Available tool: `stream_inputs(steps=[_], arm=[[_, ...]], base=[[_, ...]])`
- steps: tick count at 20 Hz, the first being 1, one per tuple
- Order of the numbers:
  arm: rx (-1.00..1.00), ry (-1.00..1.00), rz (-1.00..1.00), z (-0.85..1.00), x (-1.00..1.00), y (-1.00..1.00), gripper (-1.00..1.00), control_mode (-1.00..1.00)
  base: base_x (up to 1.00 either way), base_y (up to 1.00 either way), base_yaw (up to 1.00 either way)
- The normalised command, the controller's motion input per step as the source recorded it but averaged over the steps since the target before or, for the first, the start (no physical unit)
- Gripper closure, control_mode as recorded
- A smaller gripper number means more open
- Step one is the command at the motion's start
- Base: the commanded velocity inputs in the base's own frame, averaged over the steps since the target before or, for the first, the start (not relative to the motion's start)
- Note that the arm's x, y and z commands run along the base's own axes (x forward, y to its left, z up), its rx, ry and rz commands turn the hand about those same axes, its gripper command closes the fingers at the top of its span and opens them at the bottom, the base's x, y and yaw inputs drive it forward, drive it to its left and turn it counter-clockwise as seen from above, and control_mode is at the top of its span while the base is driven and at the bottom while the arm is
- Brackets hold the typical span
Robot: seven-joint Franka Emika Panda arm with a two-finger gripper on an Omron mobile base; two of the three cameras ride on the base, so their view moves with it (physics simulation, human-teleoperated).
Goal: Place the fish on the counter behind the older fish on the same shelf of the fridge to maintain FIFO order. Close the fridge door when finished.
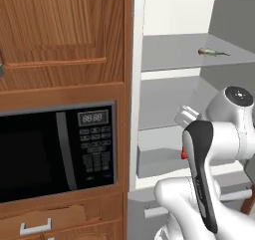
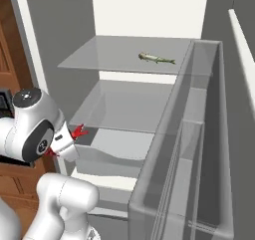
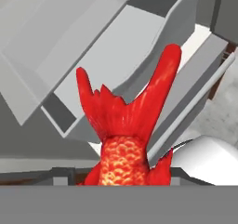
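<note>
Brown wooden cabinets (image 1: 64,35) framed the open fridge (image 2: 64,40), and a black microwave (image 1: 55,152) sat built into them at about 9 o'clock from the arm in the left base view. Inside the pale fridge, the older fish (image 2: 156,59) lay as a thin greenish-grey sliver on the upper shelf (image 2: 109,55), toward that board's 3 o'clock end and apart from its front edge. Below it ran another flat shelf, and under that a deep grey drawer bin (image 2: 114,157).

At 3 o'clock in the right base view, the fridge door (image 2: 244,134) stood swung wide, with a see-through grey bin (image 2: 184,149) on its inner face.

Low in front of the drawer bin, the gripper (image 2: 74,134) carried the fish (image 3: 128,130). In the hand view, its red forked tail pointed to 12 o'clock and its orange scaled body sat at 6 o'clock, where the fingers showed on either side of it. In the right base view, red fins stuck out of the gripper at 2 o'clock, so the fingers were closed on the fish, well below the older fish.
</note>
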Motion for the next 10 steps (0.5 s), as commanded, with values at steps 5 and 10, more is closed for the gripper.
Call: stream_inputs(steps=[5, 10], arm=[[-0.01, -0.22, 0.02, 0.34, 0.09, -0.25, 1.0, -1.0], [-0.11, -0.43, 0.02, 0.79, 0.22, -0.03, 1.0, -1.0]], base=[[0.04, -0.08, 0.02], [0.0, 0.0, 0.0]])
